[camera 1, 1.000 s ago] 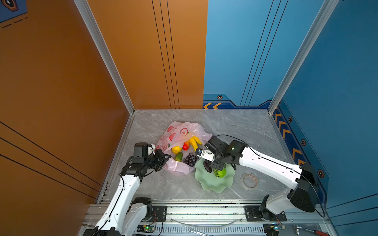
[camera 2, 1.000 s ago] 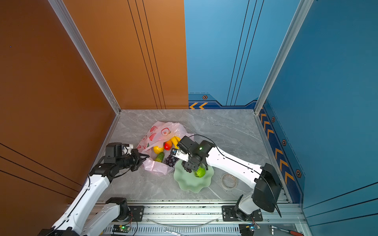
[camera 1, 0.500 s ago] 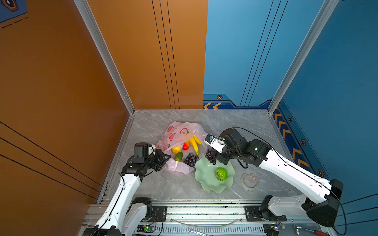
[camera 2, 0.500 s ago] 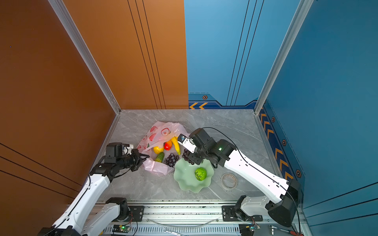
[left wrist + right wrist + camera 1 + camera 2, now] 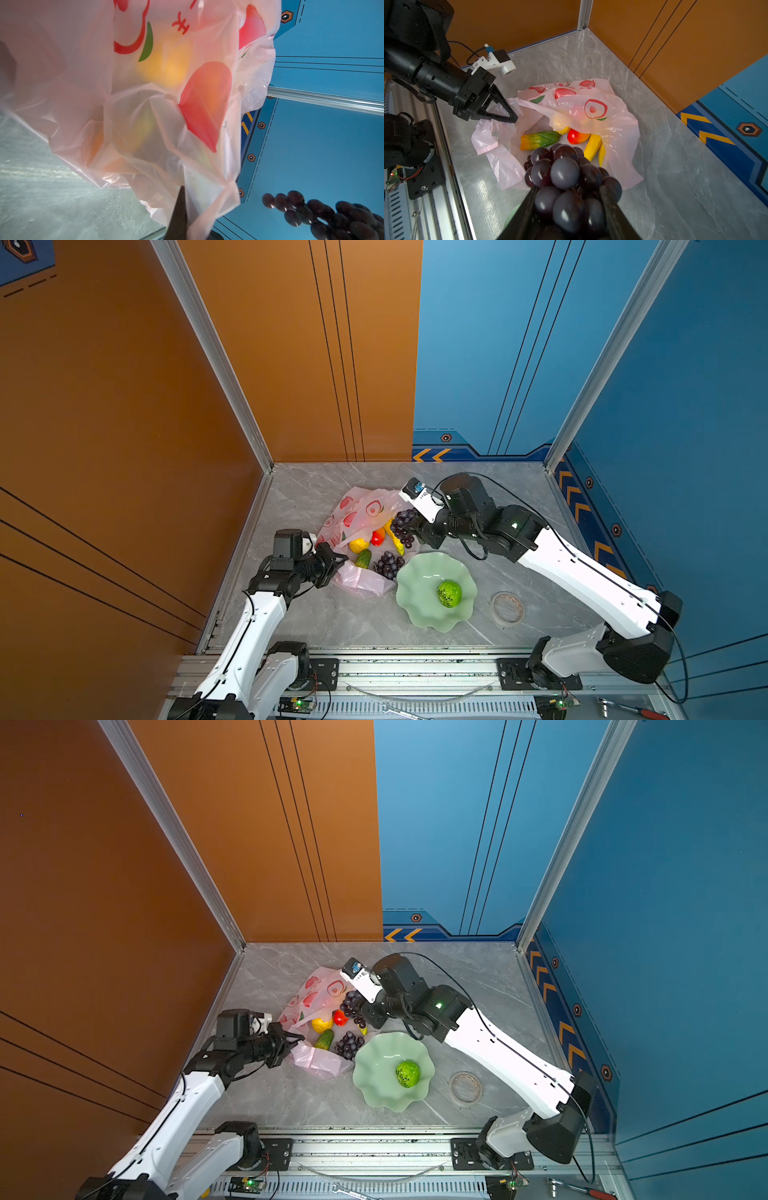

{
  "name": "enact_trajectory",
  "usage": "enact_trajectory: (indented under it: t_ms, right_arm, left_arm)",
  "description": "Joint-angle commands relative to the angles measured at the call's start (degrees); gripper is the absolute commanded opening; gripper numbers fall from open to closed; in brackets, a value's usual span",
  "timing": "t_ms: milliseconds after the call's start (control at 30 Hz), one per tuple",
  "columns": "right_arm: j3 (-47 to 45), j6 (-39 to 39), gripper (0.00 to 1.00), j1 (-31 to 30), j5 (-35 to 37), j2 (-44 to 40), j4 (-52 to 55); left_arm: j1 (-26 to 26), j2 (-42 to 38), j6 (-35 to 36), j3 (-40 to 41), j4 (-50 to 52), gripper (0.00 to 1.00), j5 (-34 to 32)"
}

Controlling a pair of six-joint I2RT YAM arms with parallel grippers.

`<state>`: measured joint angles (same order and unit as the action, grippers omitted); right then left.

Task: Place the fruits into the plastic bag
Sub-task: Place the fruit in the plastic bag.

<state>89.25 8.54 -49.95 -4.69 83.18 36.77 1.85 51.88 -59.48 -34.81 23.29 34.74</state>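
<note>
Reaching in from the front right corner, the right arm stretches diagonally over the marble table [image 5: 478, 489], wrist tipped down. The right gripper [image 5: 569, 193] is clamped around a purple grape bunch [image 5: 562, 172], which hangs above the open mouth of the plastic bag [image 5: 365, 510]. The left arm rises from the front left. The left gripper [image 5: 337, 562] is pinched tight on the bag's near-left edge and holds the film off the table.

Inside lie a lemon [image 5: 358, 545], a mango [image 5: 377, 537], bananas [image 5: 395, 537] and a green-orange oblong fruit [image 5: 363, 559]. A second grape bunch [image 5: 388, 564] sits at the mouth, just beside the rim of the wavy green plate [image 5: 415, 614], which carries a green ball [image 5: 449, 593]. A tape roll [image 5: 507, 608] lies right of the plate. Bare marble stays open behind and right of the bag; the orange wall runs close along the left arm.
</note>
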Motion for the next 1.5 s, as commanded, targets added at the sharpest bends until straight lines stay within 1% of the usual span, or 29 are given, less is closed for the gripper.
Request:
enact_trajectory:
  t_ms: [0,400,767,1067,1467]
  right_arm:
    - [2.38,-1.41,0.43,-1.00,-2.38,3.35,-3.24]
    - [4.67,-2.47,0.43,-1.85,-6.71,13.99,-7.72]
    - [6.23,-2.95,0.43,-2.56,-9.50,20.66,-9.24]
    - [7.55,-5.36,0.43,-2.84,-12.75,27.39,-11.37]
    - [9.86,-8.49,0.43,-3.75,-16.17,33.54,-13.86]
  left_arm:
    - [0.33,0.27,0.16,0.41,-1.23,0.00,-0.11]
    - [0.35,0.34,-0.27,0.29,-1.66,0.00,-0.02]
    - [0.28,1.29,-0.54,-0.38,-2.46,0.00,0.06]
    - [0.44,1.34,-0.46,-1.14,-1.71,0.00,0.06]
    - [0.52,1.05,-0.53,-1.49,-1.32,0.00,0.24]
